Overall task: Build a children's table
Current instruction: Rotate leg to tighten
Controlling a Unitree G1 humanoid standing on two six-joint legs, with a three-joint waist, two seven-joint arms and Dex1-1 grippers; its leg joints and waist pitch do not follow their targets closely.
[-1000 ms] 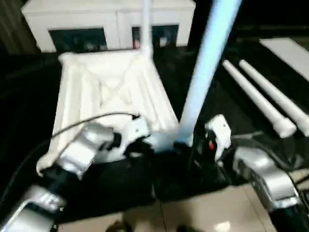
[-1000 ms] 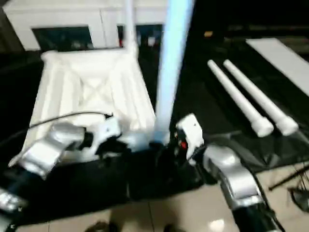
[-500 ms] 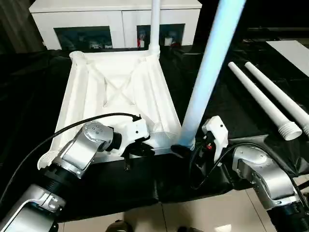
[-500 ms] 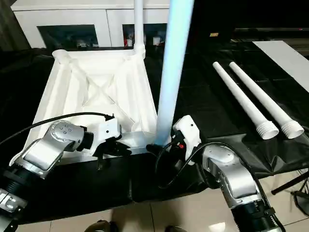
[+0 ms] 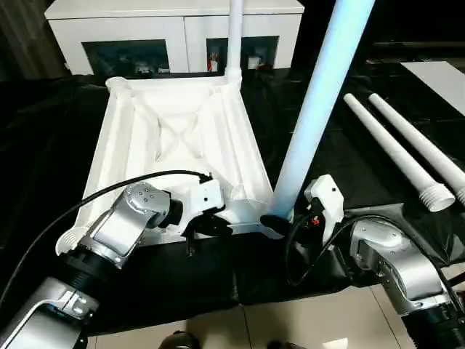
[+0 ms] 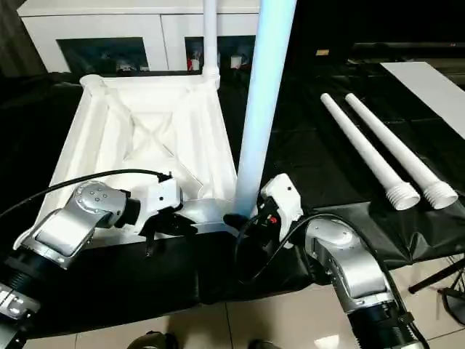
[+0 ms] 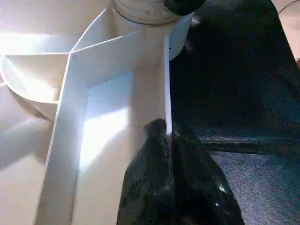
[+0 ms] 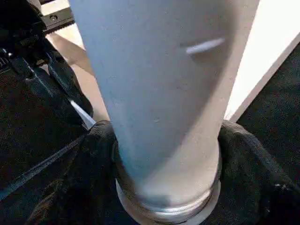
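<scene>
Two grippers work the tabletop's (image 5: 174, 138) near edge (underside up): left gripper (image 7: 168, 136) pinches the rim, right gripper (image 8: 159, 154) clasps the upright leg (image 5: 320, 102) at its socket. Farther off stands another leg (image 5: 235, 36); two spare legs (image 5: 396, 149) lie right.

Silver forearms (image 5: 120, 225) showing rounded metal casings, black ribbed cuffs. White wrist housings (image 6: 282, 203); black cable (image 5: 116, 187) looping over left forearm. Small red marking (image 6: 275, 216) showing at right wrist.

Left gripper (image 7: 169, 140) pinched on tabletop (image 7: 108, 117) rim — leg (image 7: 145, 7) base in corner socket beyond.
</scene>
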